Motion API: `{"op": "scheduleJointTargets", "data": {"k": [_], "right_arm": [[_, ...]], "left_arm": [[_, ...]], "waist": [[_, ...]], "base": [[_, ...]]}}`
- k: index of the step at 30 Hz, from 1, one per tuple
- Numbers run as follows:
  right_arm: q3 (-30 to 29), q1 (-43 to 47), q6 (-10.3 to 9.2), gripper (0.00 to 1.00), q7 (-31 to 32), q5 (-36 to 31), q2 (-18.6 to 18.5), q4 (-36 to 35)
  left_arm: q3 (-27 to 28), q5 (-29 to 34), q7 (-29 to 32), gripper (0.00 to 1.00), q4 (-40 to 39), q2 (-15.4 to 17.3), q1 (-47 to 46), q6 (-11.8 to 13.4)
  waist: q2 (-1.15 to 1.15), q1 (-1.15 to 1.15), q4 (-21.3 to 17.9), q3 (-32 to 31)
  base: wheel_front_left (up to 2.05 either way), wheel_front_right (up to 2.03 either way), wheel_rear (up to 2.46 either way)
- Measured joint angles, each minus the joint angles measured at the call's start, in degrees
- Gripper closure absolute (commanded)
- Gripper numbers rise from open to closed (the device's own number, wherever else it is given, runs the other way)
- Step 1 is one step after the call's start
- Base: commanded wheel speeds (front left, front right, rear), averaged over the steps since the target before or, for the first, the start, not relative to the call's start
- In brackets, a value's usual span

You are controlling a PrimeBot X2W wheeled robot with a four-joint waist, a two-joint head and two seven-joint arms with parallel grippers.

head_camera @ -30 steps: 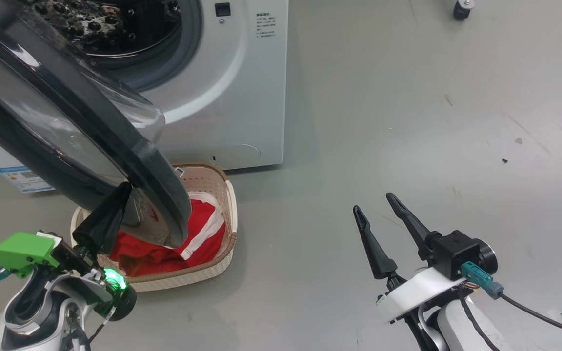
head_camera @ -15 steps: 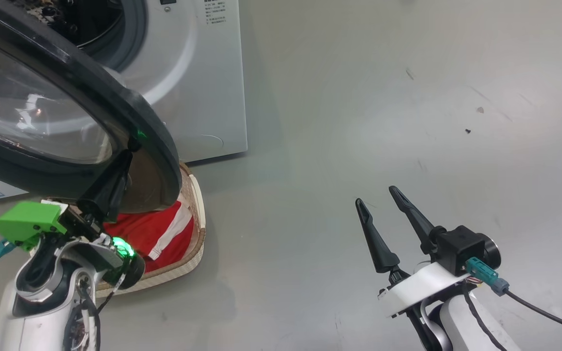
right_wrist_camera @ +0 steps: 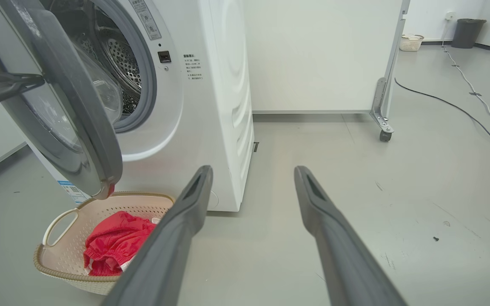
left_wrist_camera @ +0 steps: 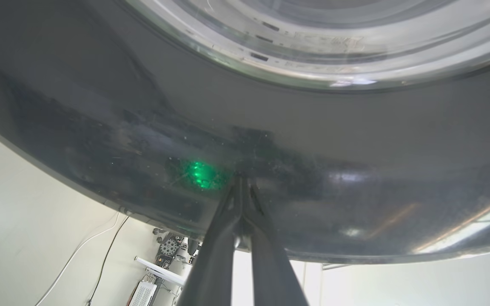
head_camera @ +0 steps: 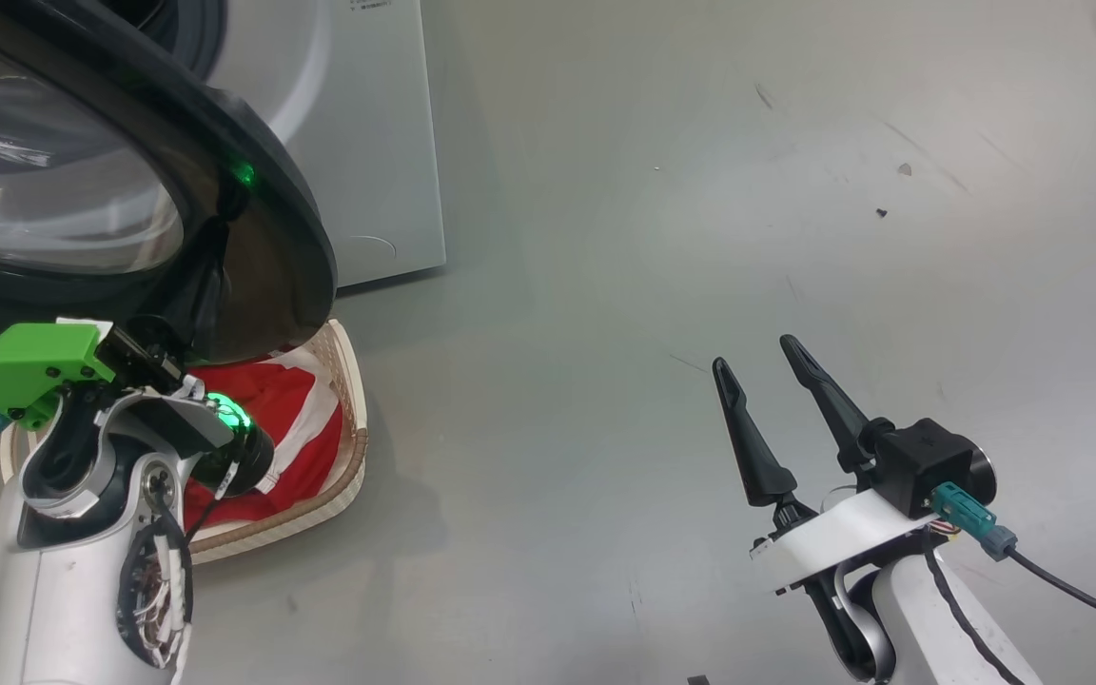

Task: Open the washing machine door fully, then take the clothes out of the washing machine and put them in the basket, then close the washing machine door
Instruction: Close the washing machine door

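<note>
one large round glossy black washing machine door [head_camera: 258, 238] with bulging clear glass bowl, part open at far left, one boxy white washing machine [head_camera: 377, 143] behind, left gripper [left_wrist_camera: 242, 182] jaws pressed together, tips against the door's smooth face, right gripper [head_camera: 755, 354] with two tapered fingers spread, empty, crumpled red-and-white fabric clothes [head_camera: 291, 419] in one cream perforated plastic basket [head_camera: 350, 457] below the door

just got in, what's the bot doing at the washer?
The clothes are in the basket on the floor in front of the washing machine. The left gripper, shut, has its tips against the outer face of the washing machine door, which stands partly open, so this looks like the door-closing step. The right gripper is open over the floor, holding nothing.
</note>
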Motion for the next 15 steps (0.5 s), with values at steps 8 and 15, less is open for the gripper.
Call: {"op": "scheduleJointTargets", "data": {"k": [8,15], "right_arm": [[-1.2,-0.3,0.0,0.0,0.0,0.0,0.1,-0.4],[-2.2,-0.5,0.0,0.0,0.0,0.0,0.1,-0.6]], "left_arm": [[-1.9,-0.1,-0.9,1.0,1.8,0.0,-1.7,0.0],[-5.1,0.9,-0.3,1.0,4.1,-0.3,-1.6,-0.6]], "waist": [[0.0,0.0,0.3,0.4],[0.0,0.0,2.0,-0.2]], "base": [[0.0,0.0,0.0],[0.0,0.0,0.0]]}}
